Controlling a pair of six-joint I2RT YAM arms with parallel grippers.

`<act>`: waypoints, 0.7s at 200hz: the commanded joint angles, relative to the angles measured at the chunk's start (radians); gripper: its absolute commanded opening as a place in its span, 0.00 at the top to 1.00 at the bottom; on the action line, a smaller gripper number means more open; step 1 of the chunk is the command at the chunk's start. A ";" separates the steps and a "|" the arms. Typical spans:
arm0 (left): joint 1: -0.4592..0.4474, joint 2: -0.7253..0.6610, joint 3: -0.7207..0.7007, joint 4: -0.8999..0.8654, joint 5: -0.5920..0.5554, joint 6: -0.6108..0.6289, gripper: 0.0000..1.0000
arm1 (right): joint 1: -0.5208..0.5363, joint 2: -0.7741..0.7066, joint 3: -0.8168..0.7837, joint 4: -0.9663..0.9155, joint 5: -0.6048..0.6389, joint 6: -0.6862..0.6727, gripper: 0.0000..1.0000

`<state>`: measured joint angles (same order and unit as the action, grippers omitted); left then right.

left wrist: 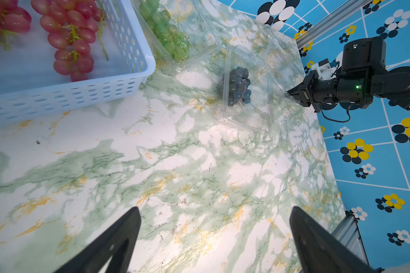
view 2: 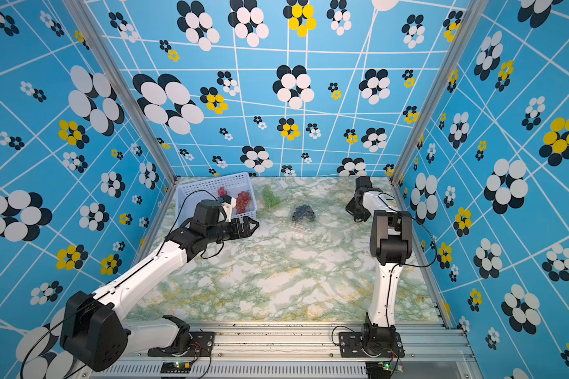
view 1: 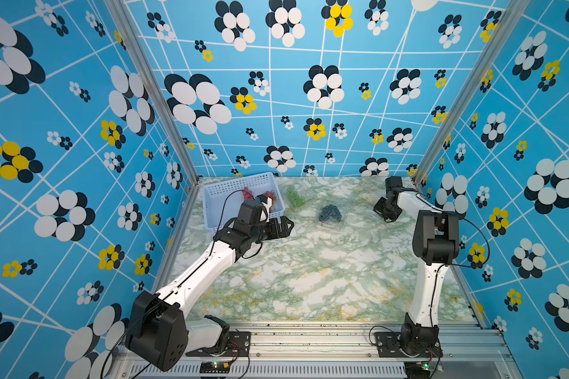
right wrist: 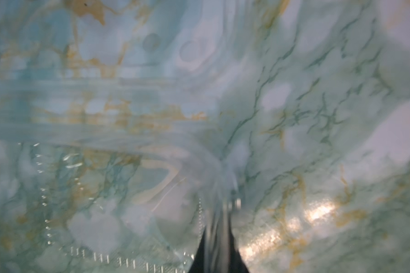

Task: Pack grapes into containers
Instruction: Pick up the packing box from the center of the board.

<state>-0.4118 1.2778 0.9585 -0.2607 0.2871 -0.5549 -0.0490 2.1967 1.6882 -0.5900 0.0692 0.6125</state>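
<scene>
Marble-print table (view 1: 309, 279), grapes half packed.
Right gripper (left wrist: 290, 93) was shut on a container (left wrist: 279, 78) edge; left gripper (left wrist: 214, 210) gaped empty. Dark grapes (left wrist: 239, 87) and green grapes (left wrist: 168, 33) lay boxed, 2 red bunches (left wrist: 71, 40) in the basket (left wrist: 81, 94).

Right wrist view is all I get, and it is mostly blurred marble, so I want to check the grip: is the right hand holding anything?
Observer: The right hand is shut on thin clear plastic beside the clear plastic clamshell container holding the dark blue-black grape bunch; lid or separate box, I cannot tell.
Operator: And the left hand?
Observer: The left hand is open and empty, over the green-veined marble table beside the pale blue perforated basket.
Operator: Anything unpacked?
Observer: Two pinkish-red grape bunches lie in that basket.
</scene>
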 commanded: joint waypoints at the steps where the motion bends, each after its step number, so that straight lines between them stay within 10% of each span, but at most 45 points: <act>1: 0.015 -0.031 -0.022 -0.025 0.005 -0.007 0.01 | -0.005 -0.093 -0.036 -0.008 0.007 -0.004 0.99; 83: 0.150 -0.097 -0.072 0.009 0.119 -0.067 0.00 | 0.040 -0.300 -0.073 -0.006 -0.030 -0.038 1.00; 140: 0.233 -0.166 -0.076 -0.040 0.164 -0.078 0.01 | 0.268 -0.390 0.003 0.025 -0.189 -0.227 1.00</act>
<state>-0.2104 1.1461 0.8948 -0.2699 0.4034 -0.6209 0.1177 1.8378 1.6302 -0.5697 0.0017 0.5053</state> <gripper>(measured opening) 0.995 0.052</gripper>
